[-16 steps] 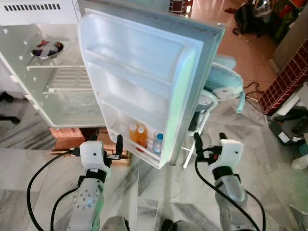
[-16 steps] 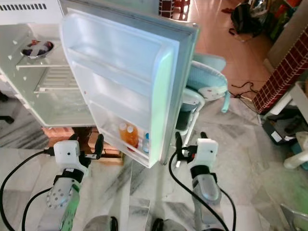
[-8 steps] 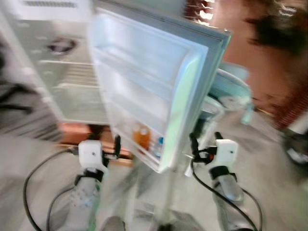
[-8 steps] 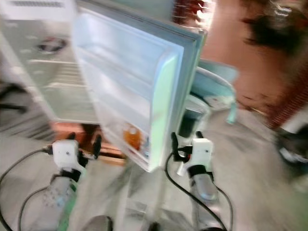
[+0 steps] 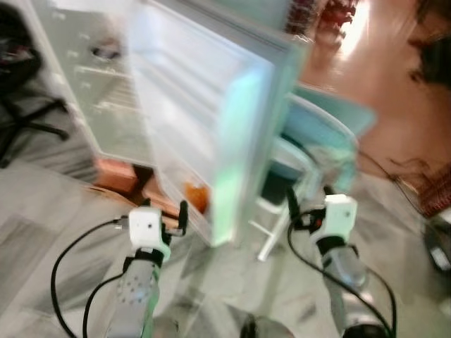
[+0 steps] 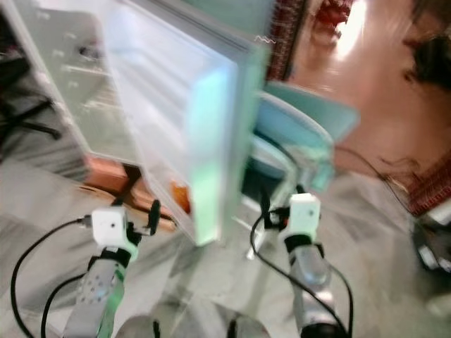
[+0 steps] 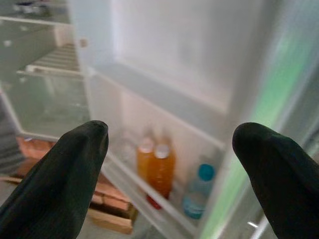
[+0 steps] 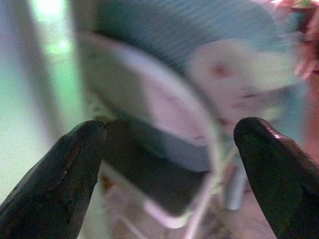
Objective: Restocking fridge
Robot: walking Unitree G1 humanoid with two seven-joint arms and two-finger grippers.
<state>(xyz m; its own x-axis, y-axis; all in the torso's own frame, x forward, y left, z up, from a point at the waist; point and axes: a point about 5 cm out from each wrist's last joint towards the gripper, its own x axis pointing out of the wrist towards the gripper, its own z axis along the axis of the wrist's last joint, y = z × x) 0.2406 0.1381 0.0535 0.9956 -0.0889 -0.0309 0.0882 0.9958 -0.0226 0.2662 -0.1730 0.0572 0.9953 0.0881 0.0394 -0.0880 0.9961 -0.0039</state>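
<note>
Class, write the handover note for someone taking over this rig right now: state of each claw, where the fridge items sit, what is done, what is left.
Left claw: open, empty, in front of the open fridge door.
Right claw: open, empty, aimed past the door's edge at a pale blue chair.
Items: two orange bottles and a blue-capped bottle stand in the door's bottom shelf. A bowl sits on an upper shelf inside the fridge.
Done: door open, three bottles in the door.
Left: nothing in hand; more stock would need fetching. Head views are blurred, so recheck positions before moving.
</note>
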